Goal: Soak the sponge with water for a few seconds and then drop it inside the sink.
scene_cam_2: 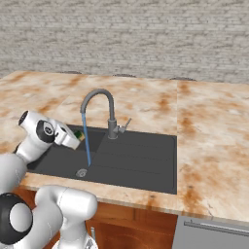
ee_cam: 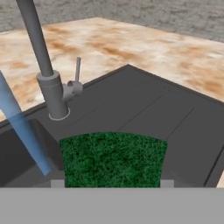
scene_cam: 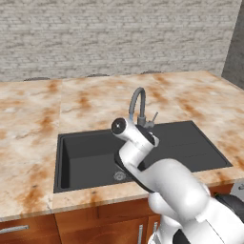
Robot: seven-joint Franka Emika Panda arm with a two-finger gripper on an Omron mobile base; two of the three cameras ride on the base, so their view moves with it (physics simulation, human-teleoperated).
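My gripper point(ee_cam: 112, 183) is shut on the green sponge point(ee_cam: 113, 159), which spans the gap between the two fingertips point(ee_cam: 57, 184). In the right base view the gripper point(scene_cam_2: 79, 138) holds the sponge point(scene_cam_2: 78, 134), green with a yellow edge, above the left part of the dark sink point(scene_cam_2: 141, 160). The thin blue water point(scene_cam_2: 86, 141) falls from the curved grey faucet point(scene_cam_2: 99, 97) just right of the sponge. In the hand view the water point(ee_cam: 22, 127) runs close by the sponge's left edge; I cannot tell whether they touch. The arm hides the gripper in the left base view, over the sink point(scene_cam: 76, 162).
The round drain point(scene_cam_2: 81, 172) lies on the basin floor under the stream. The flat drainboard point(ee_cam: 144, 109) stretches beyond the sponge. The faucet's lever point(ee_cam: 77, 70) sticks up beside its base. Marbled counter point(scene_cam: 33, 124) surrounds the sink, with a brick wall point(scene_cam: 119, 33) behind.
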